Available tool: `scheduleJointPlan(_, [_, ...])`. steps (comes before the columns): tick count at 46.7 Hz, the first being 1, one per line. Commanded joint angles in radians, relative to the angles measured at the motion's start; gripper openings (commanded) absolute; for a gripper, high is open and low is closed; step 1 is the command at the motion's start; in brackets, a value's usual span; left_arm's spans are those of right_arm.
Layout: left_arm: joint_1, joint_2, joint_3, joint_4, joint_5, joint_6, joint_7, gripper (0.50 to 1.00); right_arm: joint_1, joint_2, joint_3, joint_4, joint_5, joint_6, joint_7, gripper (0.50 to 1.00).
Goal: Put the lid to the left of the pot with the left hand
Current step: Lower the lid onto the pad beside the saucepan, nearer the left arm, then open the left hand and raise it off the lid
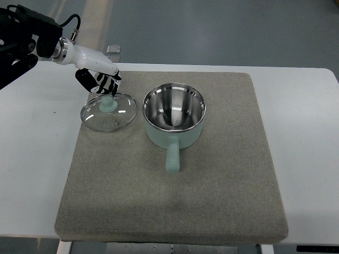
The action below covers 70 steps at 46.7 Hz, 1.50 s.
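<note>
My left hand point(103, 79) hangs open, gripping nothing; the lid point(109, 111) lies just below its fingertips, knob closest, pot point(174, 114) to its right.

No legible text, labels or numbers anywhere.

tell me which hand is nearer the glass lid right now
Left. The left hand hovers just behind the glass lid, its fingers spread above the far rim, holding nothing. The right hand is out of view.
</note>
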Motion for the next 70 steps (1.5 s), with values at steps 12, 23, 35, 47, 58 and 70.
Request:
scheduleJointPlan(12, [0.014, -0.020, -0.007, 0.007, -0.007, 0.000, 0.000, 0.500, 0.000, 0.000, 0.000, 0.000, 0.000, 0.000, 0.000, 0.921])
scheduleJointPlan(23, [0.014, -0.023, -0.019, 0.030, -0.021, 0.002, 0.000, 0.500, 0.000, 0.000, 0.000, 0.000, 0.000, 0.000, 0.000, 0.921])
scheduleJointPlan(35, [0.041, -0.072, -0.039, 0.139, -0.255, 0.160, 0.000, 0.867, 0.000, 0.000, 0.000, 0.000, 0.000, 0.001, 0.000, 0.921])
scheduleJointPlan(47, [0.057, -0.126, -0.042, 0.228, -0.473, 0.229, 0.000, 0.990, 0.000, 0.000, 0.000, 0.000, 0.000, 0.001, 0.000, 0.923])
scheduleJointPlan(58, [0.089, -0.272, -0.047, 0.483, -0.757, 0.254, 0.000, 0.992, 0.000, 0.000, 0.000, 0.000, 0.000, 0.000, 0.000, 0.921])
scheduleJointPlan(70, [0.136, -0.338, -0.050, 0.593, -1.122, 0.255, 0.000, 0.992, 0.000, 0.000, 0.000, 0.000, 0.000, 0.000, 0.000, 0.921])
